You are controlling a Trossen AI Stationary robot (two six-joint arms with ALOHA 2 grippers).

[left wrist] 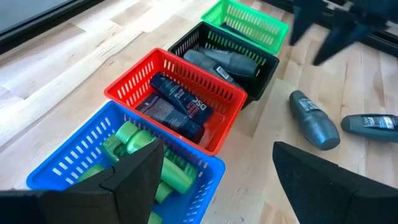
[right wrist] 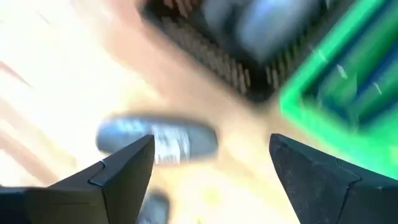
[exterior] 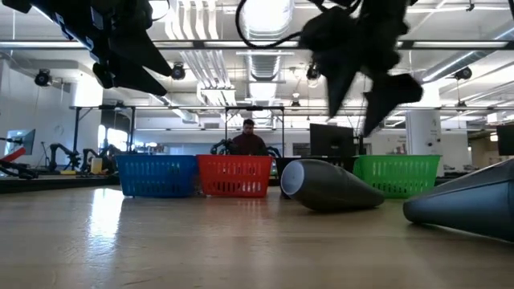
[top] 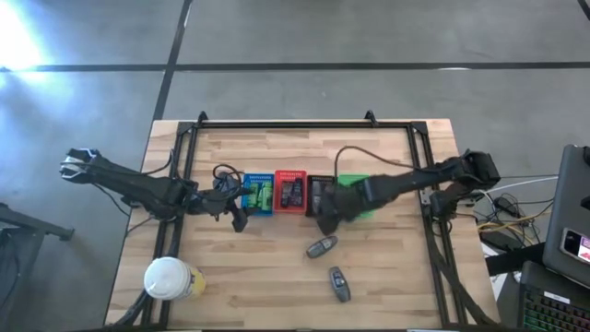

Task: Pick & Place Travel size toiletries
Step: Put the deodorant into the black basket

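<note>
Two grey oval tubes lie flat on the wooden table, one (top: 322,246) just in front of the baskets and one (top: 339,283) nearer the front edge. Green packets (left wrist: 134,146) fill the blue basket (top: 257,195), dark purplish packets (left wrist: 180,102) lie in the red basket (top: 290,192), and more grey tubes (left wrist: 227,61) lie in the black basket (top: 318,189). My right gripper (top: 324,224) hangs open above the table, between the black basket and the nearer-basket tube (right wrist: 155,140). My left gripper (top: 238,219) waits open in front of the blue basket.
A green basket (top: 355,184) ends the row on the right, partly under my right arm. A large white-lidded cup (top: 169,278) stands at the table's front left. A black frame (top: 304,126) borders the work area. A person sits beyond the table (exterior: 247,138).
</note>
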